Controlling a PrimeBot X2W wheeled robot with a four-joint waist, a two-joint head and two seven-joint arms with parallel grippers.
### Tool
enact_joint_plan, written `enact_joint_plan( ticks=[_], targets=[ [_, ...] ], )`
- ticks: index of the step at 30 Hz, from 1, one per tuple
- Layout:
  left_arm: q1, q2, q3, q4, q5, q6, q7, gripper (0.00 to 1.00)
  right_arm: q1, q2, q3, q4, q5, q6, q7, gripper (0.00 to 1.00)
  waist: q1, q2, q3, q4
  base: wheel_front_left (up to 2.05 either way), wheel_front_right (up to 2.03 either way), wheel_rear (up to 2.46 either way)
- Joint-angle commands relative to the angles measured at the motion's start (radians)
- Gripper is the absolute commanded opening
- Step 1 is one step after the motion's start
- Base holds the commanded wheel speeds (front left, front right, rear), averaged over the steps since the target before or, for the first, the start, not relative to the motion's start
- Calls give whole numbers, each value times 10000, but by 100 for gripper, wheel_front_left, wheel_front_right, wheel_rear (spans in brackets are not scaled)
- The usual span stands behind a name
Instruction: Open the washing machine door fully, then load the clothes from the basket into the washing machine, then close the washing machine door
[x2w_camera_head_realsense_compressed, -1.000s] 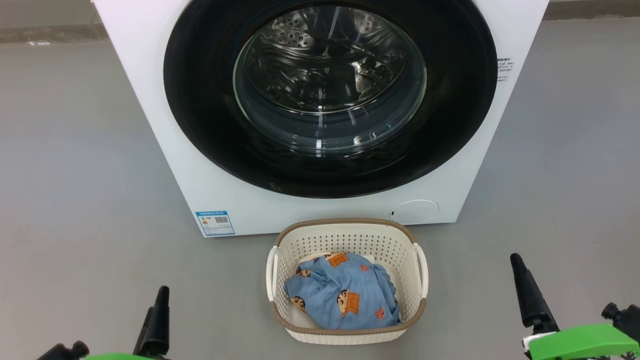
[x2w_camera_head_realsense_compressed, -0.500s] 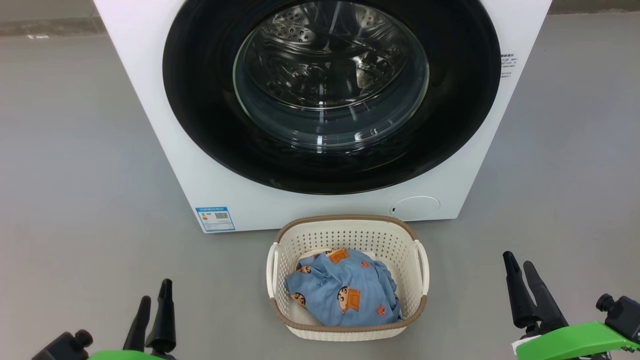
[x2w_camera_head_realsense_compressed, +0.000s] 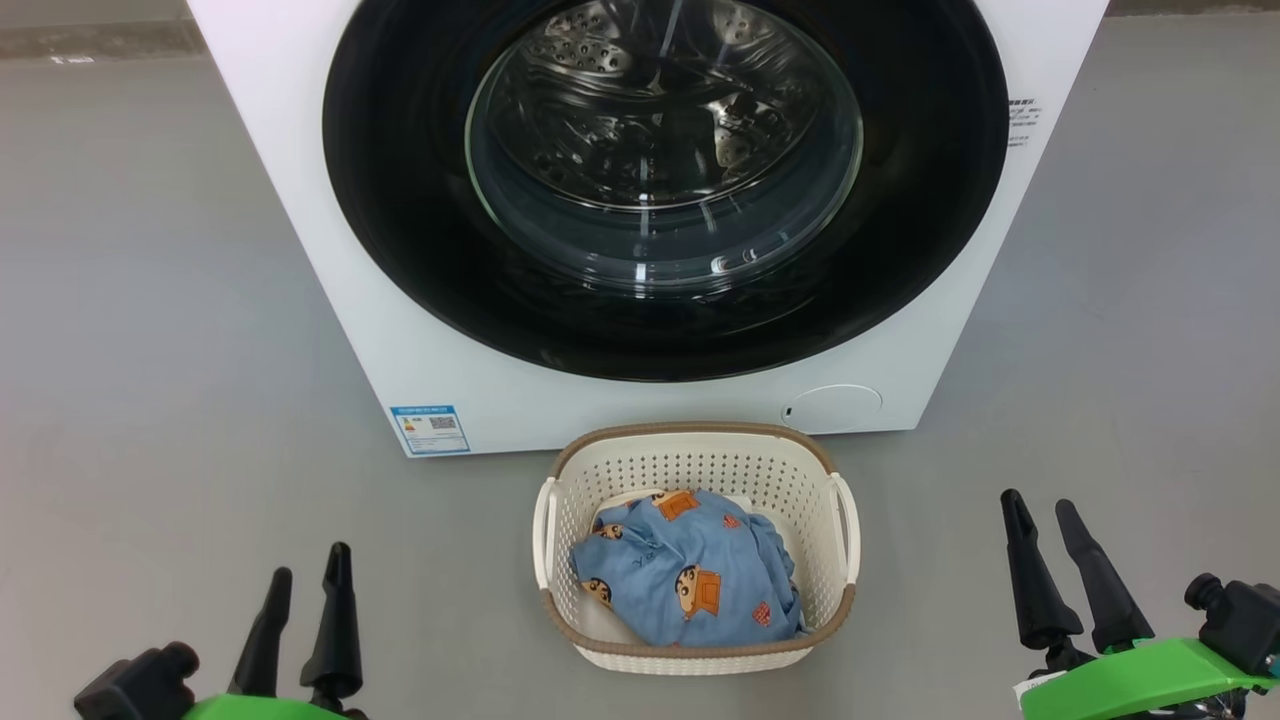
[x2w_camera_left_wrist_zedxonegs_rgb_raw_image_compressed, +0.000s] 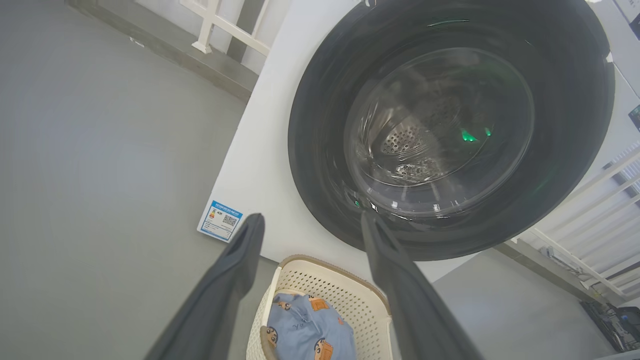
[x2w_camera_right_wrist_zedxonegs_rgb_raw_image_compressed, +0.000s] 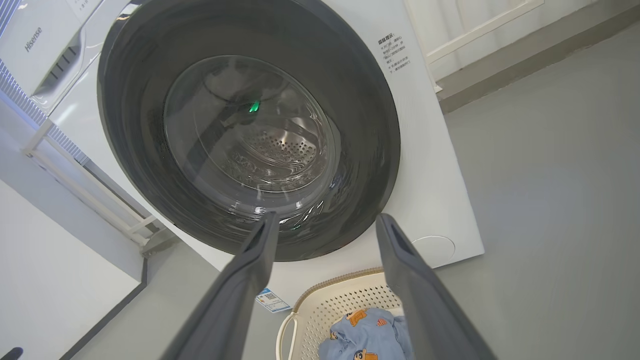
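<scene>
Beyond the basket (x2w_camera_head_realsense_compressed: 690, 432) of clothes (x2w_camera_head_realsense_compressed: 690, 585) on the floor: washing machine door (x2w_camera_head_realsense_compressed: 400, 200) shut, ahead of and above both grippers. Left gripper (x2w_camera_head_realsense_compressed: 312, 560), right gripper (x2w_camera_head_realsense_compressed: 1037, 498) spread, empty, flanking basket; right seemingly nearer.

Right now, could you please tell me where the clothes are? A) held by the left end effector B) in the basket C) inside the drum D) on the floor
B: the clothes lie bunched inside the basket, which stands on the floor in front of the closed door.
</scene>
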Motion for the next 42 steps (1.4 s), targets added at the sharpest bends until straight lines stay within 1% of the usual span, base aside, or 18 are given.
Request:
enact_joint_plan(
  ticks=[1, 21, 30, 40, 42],
  targets=[
    [-99, 187, 187, -380, 383, -45, -130, 100, 21, -170, 219, -382, -356, 11, -157, 100, 0, 0, 11, 4, 0, 0, 0],
    [108, 239, 1, -843, 3160, -60, -718, 100, 250, -315, 425, -941, -2795, 13, -741, 100, 0, 0, 44, 45, 0, 0, 0],
    [141, 260, -19, -1029, 4103, -65, -954, 100, 316, -362, 509, -1189, -3759, 14, -976, 100, 0, 0, 9, 51, 0, 0, 0],
    [336, 288, -103, -1341, 5404, -73, -1278, 100, 512, -452, 730, -1526, -5060, 16, -1297, 100, 0, 0, -175, 89, 0, 0, 0],
    [354, 288, -95, -1351, 5410, -73, -1282, 100, 519, -470, 748, -1528, -5076, 16, -1301, 100, 0, 0, -185, 81, 0, 0, 0]
  ],
)
